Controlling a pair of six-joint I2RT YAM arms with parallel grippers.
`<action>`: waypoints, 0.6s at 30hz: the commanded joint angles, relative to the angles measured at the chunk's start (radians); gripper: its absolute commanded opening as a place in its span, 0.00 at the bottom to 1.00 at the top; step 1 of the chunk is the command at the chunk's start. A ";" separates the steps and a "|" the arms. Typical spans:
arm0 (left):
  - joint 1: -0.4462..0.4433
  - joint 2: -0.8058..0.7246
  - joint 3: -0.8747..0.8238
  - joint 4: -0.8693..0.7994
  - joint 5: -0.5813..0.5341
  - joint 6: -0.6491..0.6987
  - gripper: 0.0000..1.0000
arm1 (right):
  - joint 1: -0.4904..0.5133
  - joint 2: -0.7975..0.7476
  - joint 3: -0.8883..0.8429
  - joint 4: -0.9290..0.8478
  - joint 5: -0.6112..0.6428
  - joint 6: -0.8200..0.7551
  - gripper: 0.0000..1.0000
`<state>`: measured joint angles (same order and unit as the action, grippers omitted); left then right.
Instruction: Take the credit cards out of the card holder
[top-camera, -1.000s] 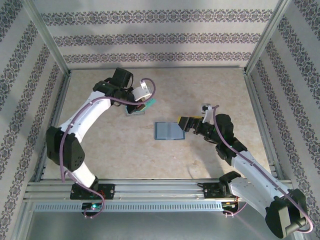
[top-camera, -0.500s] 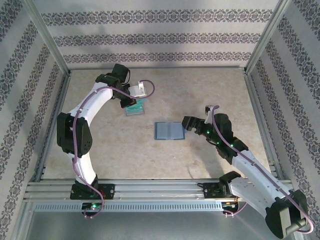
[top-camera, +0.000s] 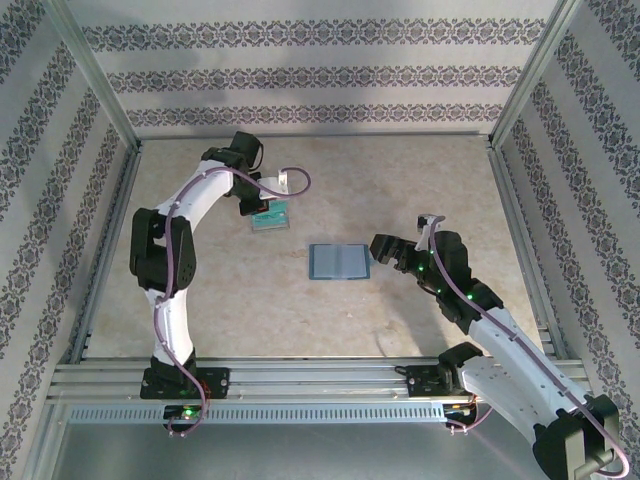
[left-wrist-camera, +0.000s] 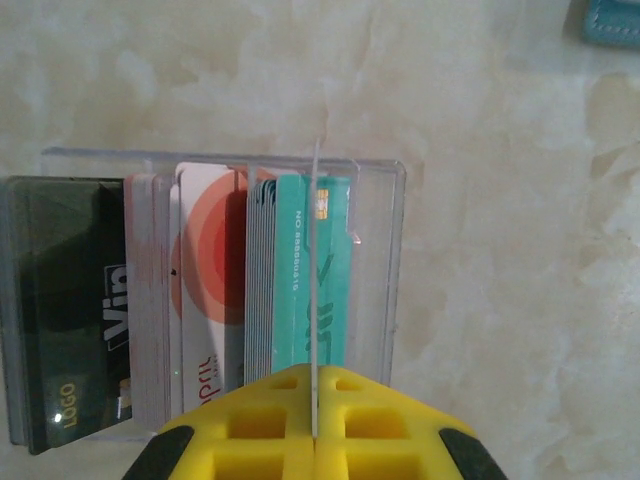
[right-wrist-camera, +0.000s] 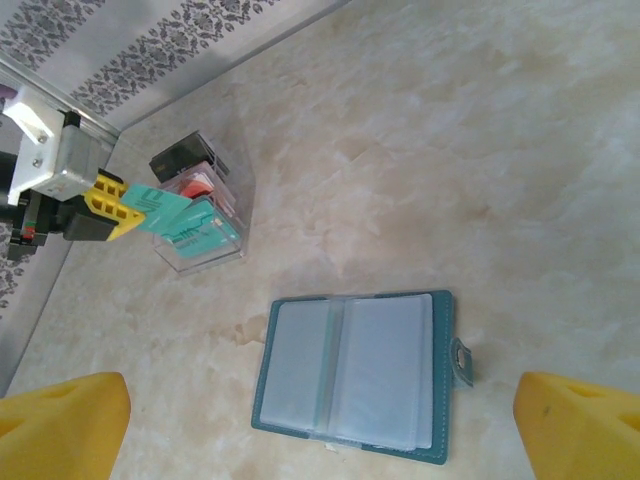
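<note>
Teal folding card holder (top-camera: 338, 261) open mid-frame, left fingers (left-wrist-camera: 240, 432) clenched on teal plastic card (right-wrist-camera: 160, 207), right fingers (right-wrist-camera: 60, 420) released

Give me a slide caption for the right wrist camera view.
Open card holder lies flat; left gripper holds a teal card at the clear card box.

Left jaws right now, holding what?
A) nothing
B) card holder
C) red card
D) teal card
D: the right wrist view shows the left jaws shut on a teal card by the clear box, while the card holder lies open and apart from them.
</note>
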<state>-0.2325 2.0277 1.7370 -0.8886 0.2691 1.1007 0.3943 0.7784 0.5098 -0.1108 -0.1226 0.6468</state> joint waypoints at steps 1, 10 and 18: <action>0.016 0.024 0.048 -0.068 -0.034 0.041 0.00 | -0.011 -0.011 0.030 -0.032 0.036 -0.010 0.98; 0.017 0.057 0.056 -0.093 -0.042 0.051 0.00 | -0.014 -0.007 0.035 -0.044 0.047 -0.010 0.98; 0.018 0.069 0.048 -0.090 -0.059 0.061 0.00 | -0.016 -0.004 0.035 -0.043 0.048 -0.004 0.98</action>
<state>-0.2268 2.0789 1.7641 -0.9337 0.2218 1.1301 0.3878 0.7788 0.5137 -0.1471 -0.0929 0.6472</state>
